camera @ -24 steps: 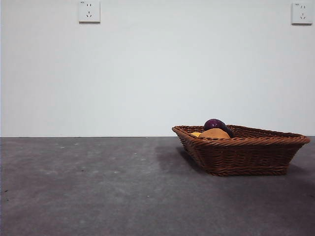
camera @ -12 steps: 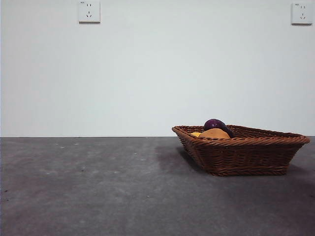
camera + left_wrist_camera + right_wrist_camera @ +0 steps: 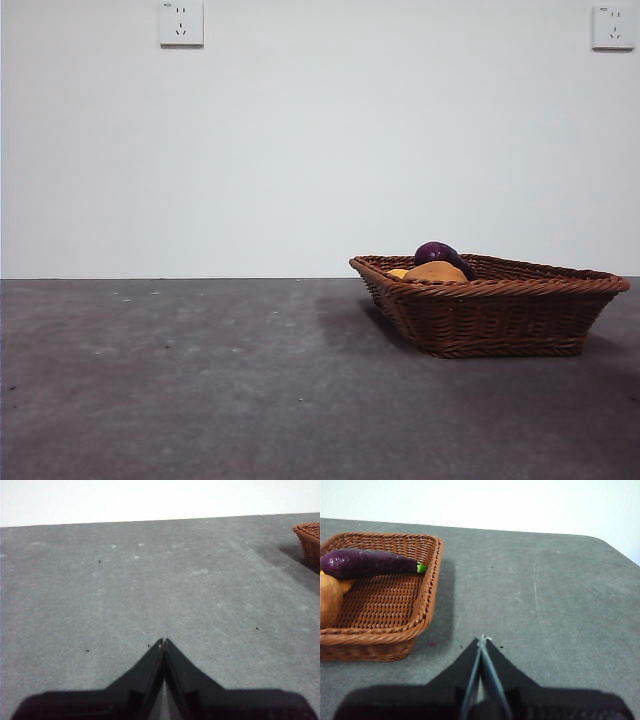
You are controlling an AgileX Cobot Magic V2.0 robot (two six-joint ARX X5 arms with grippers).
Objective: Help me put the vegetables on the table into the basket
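Observation:
The brown wicker basket [image 3: 500,318] stands on the grey table [image 3: 200,380] at the right. Inside it lie the purple eggplant [image 3: 437,252], the tan potato [image 3: 436,272] and a bit of the yellow vegetable [image 3: 398,272]. In the right wrist view the eggplant [image 3: 367,562] stretches across the basket [image 3: 395,630] with the potato [image 3: 330,607] beside it. My right gripper [image 3: 481,641] is shut and empty over bare table beside the basket. My left gripper [image 3: 163,642] is shut and empty over bare table, the basket's corner [image 3: 309,539] far off.
A white wall with two sockets [image 3: 181,22] stands behind the table. The table's rounded far corner [image 3: 600,540] shows in the right wrist view. Neither arm appears in the front view.

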